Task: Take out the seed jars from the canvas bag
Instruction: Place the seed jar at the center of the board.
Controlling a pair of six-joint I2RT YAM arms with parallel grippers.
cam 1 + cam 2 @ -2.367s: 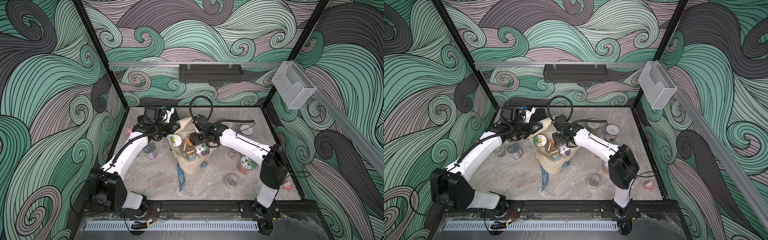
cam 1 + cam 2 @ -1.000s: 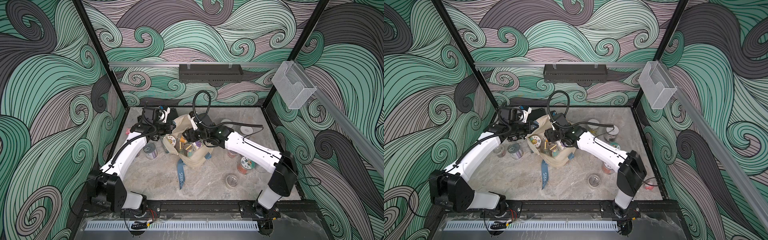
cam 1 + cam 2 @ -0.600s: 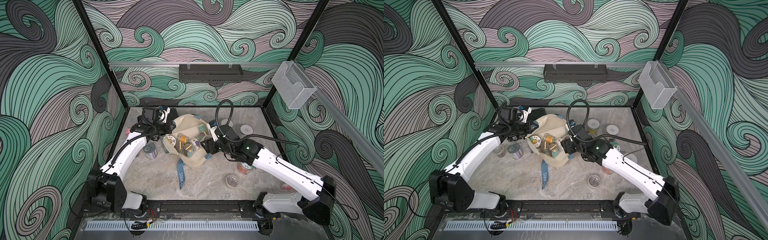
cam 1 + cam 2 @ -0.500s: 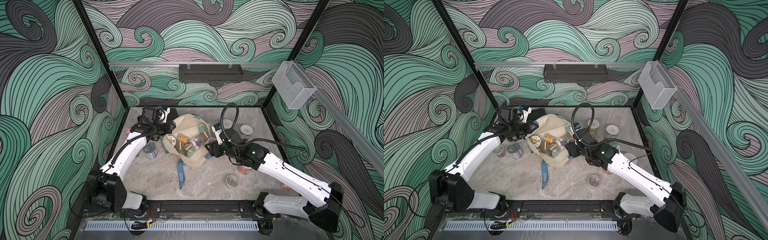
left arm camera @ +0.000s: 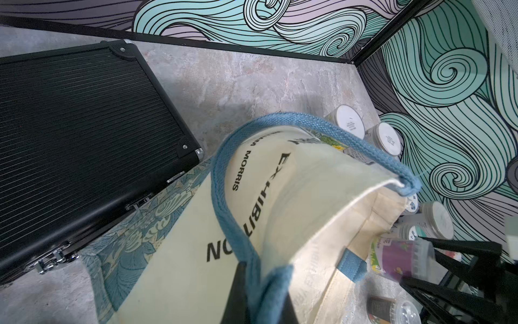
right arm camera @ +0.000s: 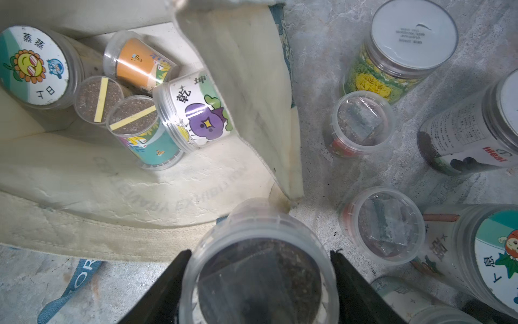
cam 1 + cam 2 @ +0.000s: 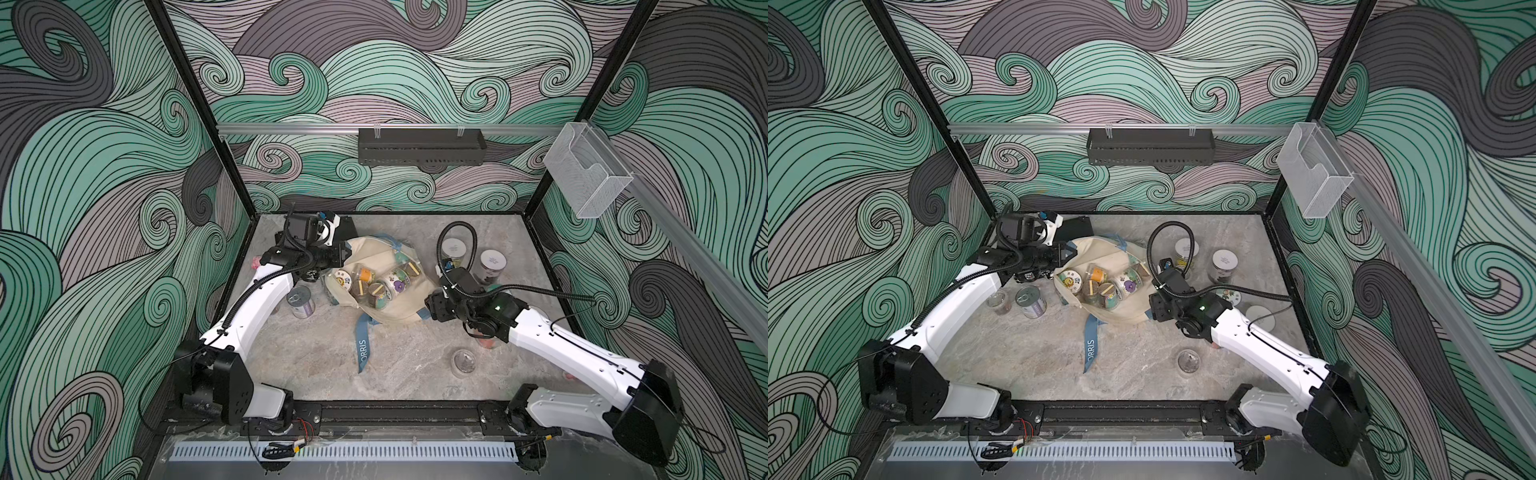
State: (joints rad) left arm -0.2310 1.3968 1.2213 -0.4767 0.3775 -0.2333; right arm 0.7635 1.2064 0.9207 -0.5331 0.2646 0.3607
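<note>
The cream canvas bag (image 7: 397, 309) (image 7: 1121, 309) lies at mid-table with its mouth open. My left gripper (image 5: 263, 300) (image 7: 344, 254) is shut on its blue strap (image 5: 238, 213) and holds that side up. Several seed jars (image 6: 193, 112) (image 7: 376, 284) (image 7: 1100, 286) with cartoon stickers lie inside. My right gripper (image 6: 259, 280) (image 7: 1152, 309) hangs just outside the bag's right edge, shut on a small clear-lidded seed jar (image 6: 260, 269) with dark contents. Other seed jars (image 7: 492, 262) (image 7: 1185, 247) (image 6: 412, 36) stand on the table to the right.
A flat black ribbed case (image 5: 84, 134) (image 7: 347, 227) lies at the back left against the bag. A silver-lidded jar (image 7: 300, 298) stands left of the bag and a small clear jar (image 7: 464, 361) in front right. A loose blue strap (image 7: 1090, 349) trails forward.
My right arm has drawn back out of the bag to the right, carrying the small jar. The left gripper keeps its hold on the strap and has not moved.
</note>
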